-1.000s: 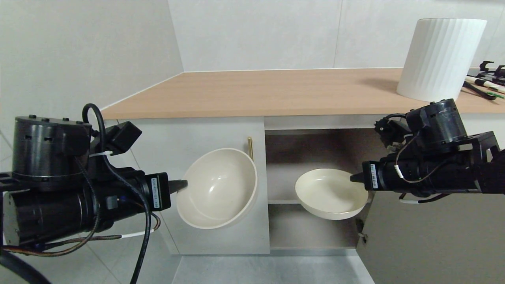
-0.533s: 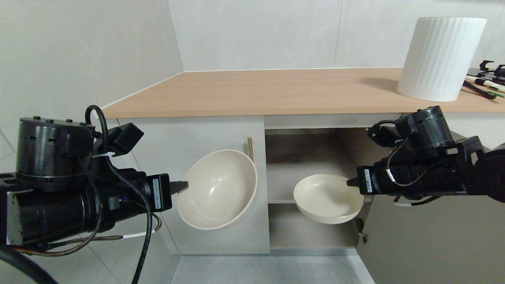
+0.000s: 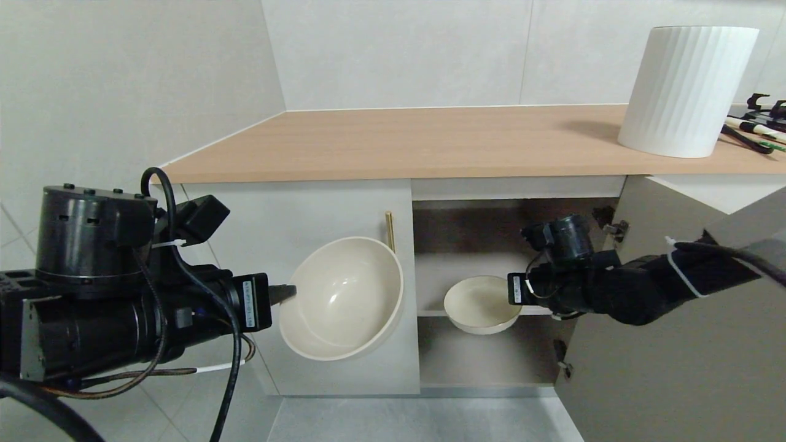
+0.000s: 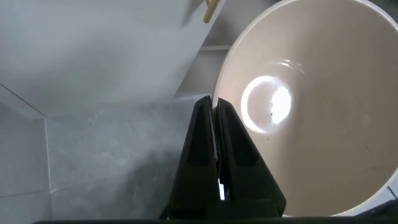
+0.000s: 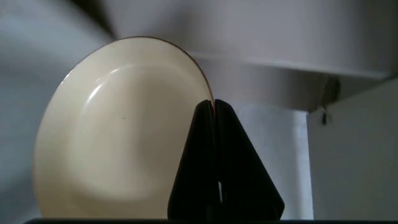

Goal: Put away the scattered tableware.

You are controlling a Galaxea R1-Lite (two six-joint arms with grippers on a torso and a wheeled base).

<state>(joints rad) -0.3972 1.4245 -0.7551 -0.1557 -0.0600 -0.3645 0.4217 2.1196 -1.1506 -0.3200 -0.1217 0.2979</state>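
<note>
Two cream bowls, each held by its rim at the cupboard under the worktop.

The shallow bowl (image 3: 481, 302) sits at the front edge of the shelf (image 3: 430, 313) inside the open cupboard, its rim pinched by the right pincer (image 5: 214, 115); I can't tell whether it rests there. The deep bowl (image 3: 344, 298) hangs tilted before the closed door (image 3: 319, 209), the left pincer (image 4: 214, 112) pinching its rim. A white ribbed tub (image 3: 684, 92) stands near the worktop's (image 3: 399, 141) right edge.

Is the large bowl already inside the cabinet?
No, the left gripper holds the large bowl by its rim in front of the closed cabinet door.
</note>
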